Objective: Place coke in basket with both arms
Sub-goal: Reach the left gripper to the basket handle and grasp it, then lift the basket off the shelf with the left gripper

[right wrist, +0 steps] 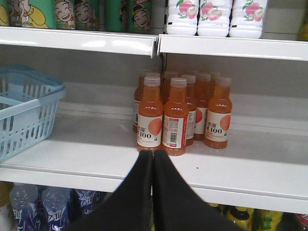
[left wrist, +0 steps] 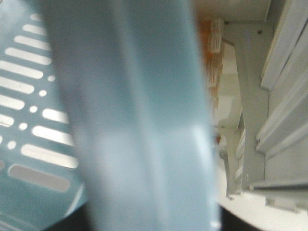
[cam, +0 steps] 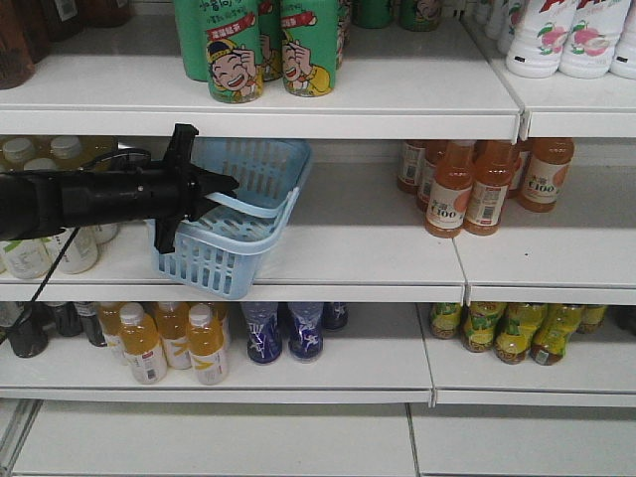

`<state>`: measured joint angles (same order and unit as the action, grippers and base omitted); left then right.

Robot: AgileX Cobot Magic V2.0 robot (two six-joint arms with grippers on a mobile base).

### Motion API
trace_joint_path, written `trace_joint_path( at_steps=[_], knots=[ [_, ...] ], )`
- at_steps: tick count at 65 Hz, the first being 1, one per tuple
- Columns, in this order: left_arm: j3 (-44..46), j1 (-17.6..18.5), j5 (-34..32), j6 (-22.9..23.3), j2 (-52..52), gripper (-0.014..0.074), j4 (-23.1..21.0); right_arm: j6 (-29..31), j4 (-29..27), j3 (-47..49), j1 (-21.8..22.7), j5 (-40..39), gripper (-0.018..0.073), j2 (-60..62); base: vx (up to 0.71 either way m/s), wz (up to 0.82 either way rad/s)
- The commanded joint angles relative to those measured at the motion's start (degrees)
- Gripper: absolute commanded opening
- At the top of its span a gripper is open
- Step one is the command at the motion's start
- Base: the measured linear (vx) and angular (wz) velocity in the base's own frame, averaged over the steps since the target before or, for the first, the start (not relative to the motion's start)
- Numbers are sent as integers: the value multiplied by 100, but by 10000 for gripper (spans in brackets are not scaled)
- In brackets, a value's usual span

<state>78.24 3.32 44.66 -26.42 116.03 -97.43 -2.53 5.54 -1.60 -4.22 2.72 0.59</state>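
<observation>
White metal store shelving point(cam: 378, 263) fills the front view in tiers. On its middle tier, toward the left, is the light blue rectangular plastic basket with slotted sides point(cam: 224, 258). It is tilted, and its near lower corner overlaps the shelf's front lip. The right wrist view shows the same basket point(right wrist: 24, 120) at the left edge of that shelf.

The black left arm point(cam: 89, 199) reaches in level from the left, and the left gripper point(cam: 224, 185) meets the basket's thin blue handle point(cam: 260, 210). Its jaws look clenched on that handle. In the left wrist view the handle point(left wrist: 134, 120) is a blurred band across the frame, with the slotted basket wall point(left wrist: 29, 159) behind it.

The right gripper point(right wrist: 153, 159) points at the middle shelf, well apart from the basket. Its tapered black jaws are pressed together with nothing between them. Just beyond their tips stands a cluster of orange drink bottles with white labels point(right wrist: 175, 122), upright on the shelf.

On the top shelf are green cans printed with a laughing cartoon face point(cam: 236, 55) and white bottles with peach pictures point(cam: 542, 40). On the lower shelf are yellow juice bottles with white caps point(cam: 169, 338), dark blue bottles point(cam: 283, 333) and yellow-green bottles point(cam: 517, 333).
</observation>
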Motion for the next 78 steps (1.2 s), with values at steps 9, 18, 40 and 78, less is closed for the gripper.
trace_joint_path(
  at_steps=[9, 18, 40, 78],
  knots=[
    [-463, 14, 1349, -747, -859, -8, -463, 40, 23, -60, 23, -442, -10, 104, 0, 0],
    [-1102, 20, 2043, -1407, -1265, -8, -482, 40, 23, -60, 23, -442, -10, 104, 0, 0],
    [-2842, 87, 2673, -2317, -2489, -8, -437, 40, 23, -60, 23, -448, -10, 104, 0, 0],
    [-4296, 535, 2662, -2813, -2852, -8, 294, 40, 23, -60, 23, -448, -10, 104, 0, 0]
  ],
)
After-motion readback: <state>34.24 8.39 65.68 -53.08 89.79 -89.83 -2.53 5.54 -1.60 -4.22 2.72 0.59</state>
